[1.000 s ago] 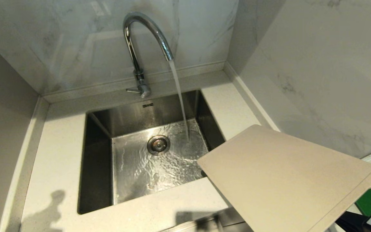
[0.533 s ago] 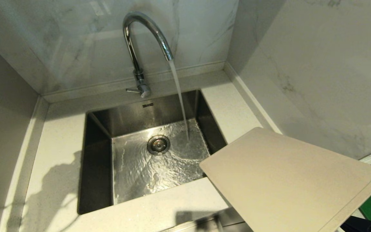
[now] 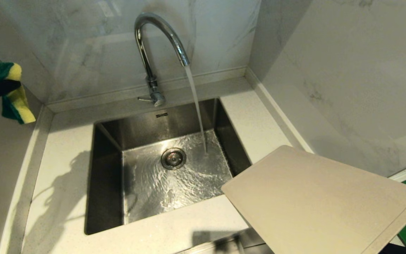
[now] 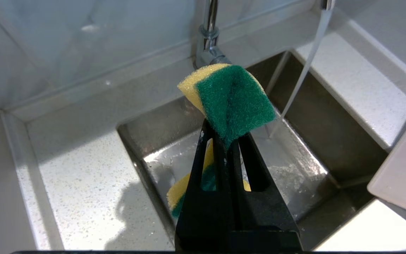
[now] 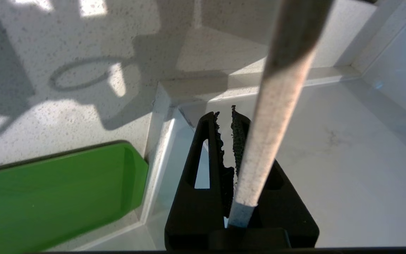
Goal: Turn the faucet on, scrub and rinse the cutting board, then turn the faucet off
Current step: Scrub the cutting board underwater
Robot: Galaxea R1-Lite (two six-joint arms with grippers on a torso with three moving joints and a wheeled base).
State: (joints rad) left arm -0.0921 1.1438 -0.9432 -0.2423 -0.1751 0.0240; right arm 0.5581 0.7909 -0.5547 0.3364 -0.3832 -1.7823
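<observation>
From the head view, no label reads clearly. The faucet runs into the steel sink; the cutting board juts over the sink's right corner above the speckled counter.

In the left wrist view, the left gripper is pinched tight on a yellow-green sponge.

In the right wrist view, the right gripper pinches the board's edge near its base, fingertips nearly together, beside a green mat.

We see open room over the sink on its left and middle. The tap stands at the back, and its water falls on the right. The board covers the near right corner.
</observation>
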